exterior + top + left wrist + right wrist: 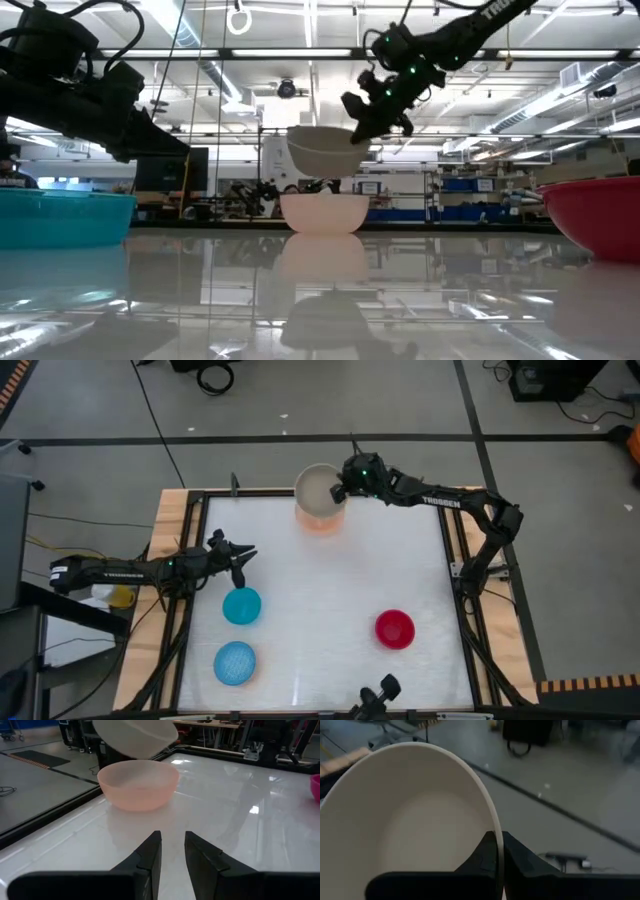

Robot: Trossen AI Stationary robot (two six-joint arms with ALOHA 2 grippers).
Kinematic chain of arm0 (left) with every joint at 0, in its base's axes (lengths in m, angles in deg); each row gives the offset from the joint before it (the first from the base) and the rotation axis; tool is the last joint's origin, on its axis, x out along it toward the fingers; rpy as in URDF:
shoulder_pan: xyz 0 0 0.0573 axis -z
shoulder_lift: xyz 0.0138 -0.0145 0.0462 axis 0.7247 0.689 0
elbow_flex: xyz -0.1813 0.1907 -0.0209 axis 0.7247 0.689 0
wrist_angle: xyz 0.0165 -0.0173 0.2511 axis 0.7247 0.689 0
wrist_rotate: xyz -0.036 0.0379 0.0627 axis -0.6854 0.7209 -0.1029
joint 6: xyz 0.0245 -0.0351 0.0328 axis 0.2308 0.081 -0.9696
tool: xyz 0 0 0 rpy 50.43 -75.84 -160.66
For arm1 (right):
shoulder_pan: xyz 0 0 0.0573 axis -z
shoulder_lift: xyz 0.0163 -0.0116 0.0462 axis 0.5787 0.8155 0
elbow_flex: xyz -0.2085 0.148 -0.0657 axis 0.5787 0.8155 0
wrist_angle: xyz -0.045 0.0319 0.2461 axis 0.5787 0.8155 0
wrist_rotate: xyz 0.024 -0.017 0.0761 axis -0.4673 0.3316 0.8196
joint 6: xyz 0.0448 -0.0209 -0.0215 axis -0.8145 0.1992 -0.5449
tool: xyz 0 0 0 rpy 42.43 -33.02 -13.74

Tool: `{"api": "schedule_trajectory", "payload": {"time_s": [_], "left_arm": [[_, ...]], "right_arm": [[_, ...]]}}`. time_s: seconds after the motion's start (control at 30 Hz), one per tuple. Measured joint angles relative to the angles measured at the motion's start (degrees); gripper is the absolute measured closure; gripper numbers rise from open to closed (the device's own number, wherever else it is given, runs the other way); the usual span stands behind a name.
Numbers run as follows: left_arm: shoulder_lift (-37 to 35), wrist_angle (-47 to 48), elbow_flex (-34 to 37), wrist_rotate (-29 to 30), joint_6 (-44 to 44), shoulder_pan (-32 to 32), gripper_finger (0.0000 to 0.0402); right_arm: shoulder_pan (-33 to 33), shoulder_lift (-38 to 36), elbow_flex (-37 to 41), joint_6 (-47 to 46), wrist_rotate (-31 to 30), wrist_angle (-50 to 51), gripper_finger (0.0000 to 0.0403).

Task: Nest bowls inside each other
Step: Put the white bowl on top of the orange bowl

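A beige-grey bowl point(318, 490) hangs at the table's far edge, above a pale pink bowl point(322, 523) that stands on its base on the table. My right gripper point(340, 488) is shut on the beige bowl. The left wrist view shows the pink bowl point(138, 784) with the beige one point(135, 735) over it. My left gripper point(240, 558) waits open at the table's left, just beyond a teal bowl point(241, 605). A speckled light blue bowl point(235, 662) and a red bowl point(394, 628) stand nearer the front. My right gripper pinches the beige bowl's rim point(492, 832) on the side toward the table's right, one finger point(485, 855) inside the bowl and the other outside. The fingers slant down from the right. The bowl point(325, 150) is lifted clear, mouth up and a little tilted, above the pink bowl point(323, 213).
A black frame point(452, 560) edges the white table, with wooden boards outside it. A camera mount point(378, 695) stands at the near edge. There is bare table in the middle, between the bowls.
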Motion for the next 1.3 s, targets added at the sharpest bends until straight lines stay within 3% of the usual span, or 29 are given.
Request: {"api": "schedule_trajectory", "payload": {"time_s": [0.27, 0.5, 0.77, 1.0, 1.3], "left_arm": [[0.00, -0.60, 0.00, 0.31, 0.65, 0.01, 0.0312], [0.00, -0.63, 0.00, 0.46, -0.17, 0.00, 0.0312], [0.00, 0.28, 0.00, 0.59, 1.20, 0.03, 0.0312], [0.00, 1.86, 0.00, 0.57, 0.86, 0.03, 0.0312], [0.00, 3.31, 0.00, 1.01, -0.53, 0.01, 0.0312]], "right_arm": [[0.85, 0.04, 3.90, -2.49, 2.58, -2.09, 0.0391], [1.24, 2.65, 2.16, -6.71, 6.03, -8.44, 0.0391], [0.97, 11.36, -2.56, -6.84, 7.11, -5.06, 0.0391], [2.29, 12.27, -2.80, -6.84, 8.04, -2.29, 0.0391], [2.75, 12.17, -2.80, -6.91, 12.66, 6.14, 0.0362]]}}
